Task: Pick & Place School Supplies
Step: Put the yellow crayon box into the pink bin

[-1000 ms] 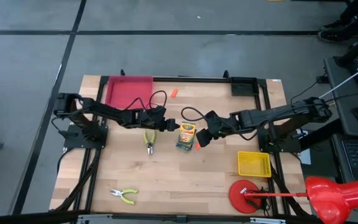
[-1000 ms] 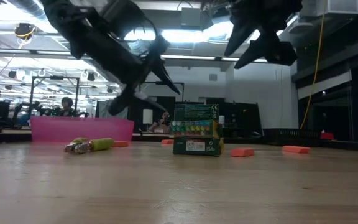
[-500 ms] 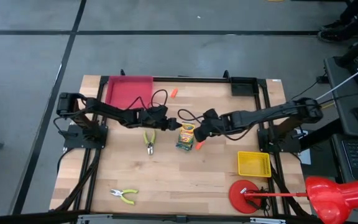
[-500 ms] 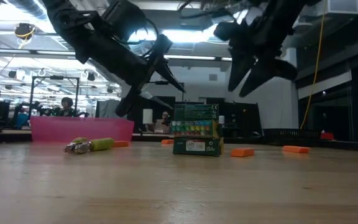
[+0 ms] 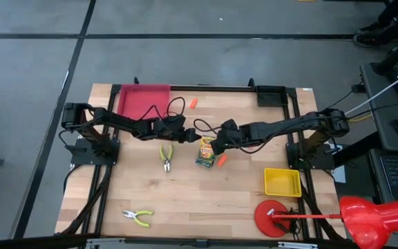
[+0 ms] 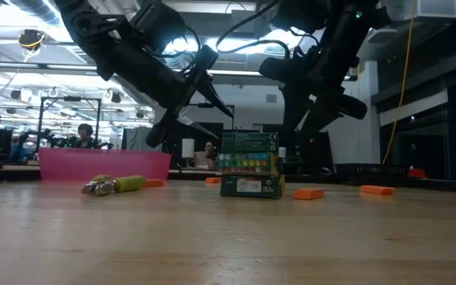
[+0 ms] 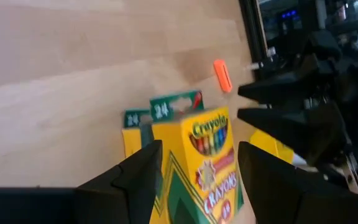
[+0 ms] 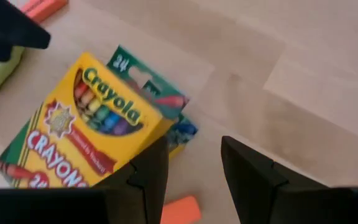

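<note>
crayon box: lying flat mid-table, green, row of coloured crayons printed on its face
left gripper: above-left of box, fingers apart, clear of it
right gripper: above-right of box, fingers apart, nothing held
pliers: lying left, yellow-green handle
pink tray: behind pliers
orange pieces: on table right of box
background: a person seated far left
</note>
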`<action>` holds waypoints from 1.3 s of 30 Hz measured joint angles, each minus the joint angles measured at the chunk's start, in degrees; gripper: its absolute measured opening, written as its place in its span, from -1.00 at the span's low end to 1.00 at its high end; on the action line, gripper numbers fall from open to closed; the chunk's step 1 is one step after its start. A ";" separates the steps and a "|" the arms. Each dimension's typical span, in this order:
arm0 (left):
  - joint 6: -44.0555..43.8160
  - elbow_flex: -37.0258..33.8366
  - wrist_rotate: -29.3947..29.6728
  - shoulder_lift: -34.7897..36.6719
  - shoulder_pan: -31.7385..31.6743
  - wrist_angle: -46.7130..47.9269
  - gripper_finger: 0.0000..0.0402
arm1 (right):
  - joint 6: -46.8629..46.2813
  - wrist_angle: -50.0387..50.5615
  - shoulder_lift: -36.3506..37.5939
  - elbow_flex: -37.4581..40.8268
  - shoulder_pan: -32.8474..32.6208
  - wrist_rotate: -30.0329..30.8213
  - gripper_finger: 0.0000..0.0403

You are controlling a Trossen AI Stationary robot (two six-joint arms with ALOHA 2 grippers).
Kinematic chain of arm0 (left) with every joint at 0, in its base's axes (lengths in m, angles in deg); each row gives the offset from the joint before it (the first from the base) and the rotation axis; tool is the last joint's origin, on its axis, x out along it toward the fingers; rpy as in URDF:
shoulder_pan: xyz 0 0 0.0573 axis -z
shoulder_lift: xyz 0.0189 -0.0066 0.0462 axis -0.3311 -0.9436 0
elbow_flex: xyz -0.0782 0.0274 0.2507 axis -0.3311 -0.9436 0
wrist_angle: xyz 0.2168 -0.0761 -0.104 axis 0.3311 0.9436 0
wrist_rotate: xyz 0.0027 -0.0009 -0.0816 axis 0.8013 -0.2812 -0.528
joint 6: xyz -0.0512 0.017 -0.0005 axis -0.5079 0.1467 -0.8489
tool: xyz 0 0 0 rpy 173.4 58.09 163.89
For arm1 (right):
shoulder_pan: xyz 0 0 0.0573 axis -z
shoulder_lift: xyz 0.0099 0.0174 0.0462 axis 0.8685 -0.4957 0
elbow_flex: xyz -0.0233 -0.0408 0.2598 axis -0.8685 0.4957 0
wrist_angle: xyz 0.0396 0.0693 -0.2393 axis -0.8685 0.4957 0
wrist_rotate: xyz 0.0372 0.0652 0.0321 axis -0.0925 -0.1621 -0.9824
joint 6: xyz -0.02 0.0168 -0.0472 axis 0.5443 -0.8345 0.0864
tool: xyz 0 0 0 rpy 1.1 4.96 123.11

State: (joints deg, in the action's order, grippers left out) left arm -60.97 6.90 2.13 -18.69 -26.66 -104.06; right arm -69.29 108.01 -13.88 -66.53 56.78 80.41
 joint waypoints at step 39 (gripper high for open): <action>4.99 1.60 1.30 -0.24 0.32 9.91 -0.99 | -9.53 -7.80 -5.01 0.00 -7.85 -6.93 -0.24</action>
State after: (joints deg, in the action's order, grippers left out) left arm -55.98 8.50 3.42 -18.93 -26.34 -94.15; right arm -78.82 100.20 -18.88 -66.53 48.93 73.49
